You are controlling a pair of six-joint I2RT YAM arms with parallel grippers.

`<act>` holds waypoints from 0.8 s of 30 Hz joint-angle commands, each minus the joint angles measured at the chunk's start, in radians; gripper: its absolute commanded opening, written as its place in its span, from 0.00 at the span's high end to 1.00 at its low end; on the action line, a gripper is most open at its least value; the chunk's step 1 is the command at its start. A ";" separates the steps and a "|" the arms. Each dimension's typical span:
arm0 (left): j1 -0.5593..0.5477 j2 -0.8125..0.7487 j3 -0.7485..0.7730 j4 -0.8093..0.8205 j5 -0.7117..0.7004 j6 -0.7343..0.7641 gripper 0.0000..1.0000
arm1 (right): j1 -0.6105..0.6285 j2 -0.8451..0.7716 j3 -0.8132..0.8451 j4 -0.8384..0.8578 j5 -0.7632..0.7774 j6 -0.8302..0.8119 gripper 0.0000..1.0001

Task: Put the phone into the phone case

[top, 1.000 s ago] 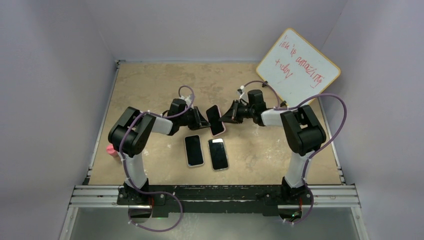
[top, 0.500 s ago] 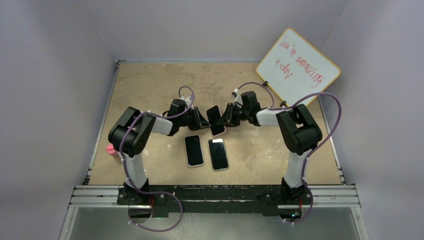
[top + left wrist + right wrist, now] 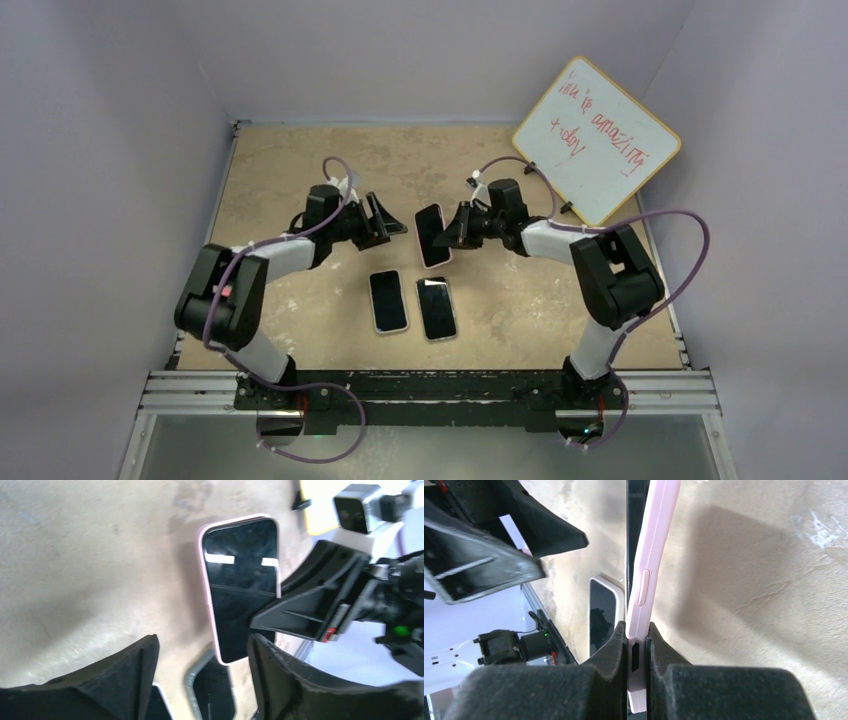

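A black phone (image 3: 432, 236) sits inside a pink phone case (image 3: 651, 555) and is held up off the table, tilted. My right gripper (image 3: 452, 232) is shut on the right long side of the case, its pads (image 3: 616, 645) pressing both faces beside a cutout in that edge. In the left wrist view the dark screen (image 3: 242, 580) shows, framed by the pink rim. My left gripper (image 3: 392, 222) stands open to the left of the phone and apart from it, with nothing between its fingers (image 3: 142, 665).
Two more phones lie face up side by side on the tan table (image 3: 300, 170), a white-rimmed one (image 3: 388, 301) and a grey-rimmed one (image 3: 436, 308), just in front of the held phone. A whiteboard (image 3: 597, 140) leans at the back right.
My left gripper has let go of the phone, opened and drawn back to the left. The right gripper stays shut on the cased phone, which has shifted slightly.
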State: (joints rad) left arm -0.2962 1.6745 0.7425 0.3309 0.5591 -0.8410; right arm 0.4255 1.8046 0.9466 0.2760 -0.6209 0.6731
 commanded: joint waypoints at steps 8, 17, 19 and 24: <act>0.011 -0.372 0.016 -0.199 0.160 0.108 0.12 | 0.007 -0.287 -0.185 0.391 -0.148 0.213 1.00; 0.011 -0.494 -0.175 0.198 0.331 -0.124 0.14 | 0.111 -0.467 -0.235 0.536 -0.142 0.315 1.00; 0.011 -0.507 -0.195 0.247 0.344 -0.151 0.15 | 0.137 -0.492 -0.236 0.558 -0.128 0.325 1.00; 0.011 -0.549 -0.251 0.393 0.361 -0.250 0.19 | 0.161 -0.542 -0.246 0.574 -0.073 0.328 1.00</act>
State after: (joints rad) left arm -0.2882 1.1767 0.5270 0.4988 0.8795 -0.9821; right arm 0.5739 1.3201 0.6895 0.7170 -0.7204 0.9714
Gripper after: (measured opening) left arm 0.834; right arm 0.094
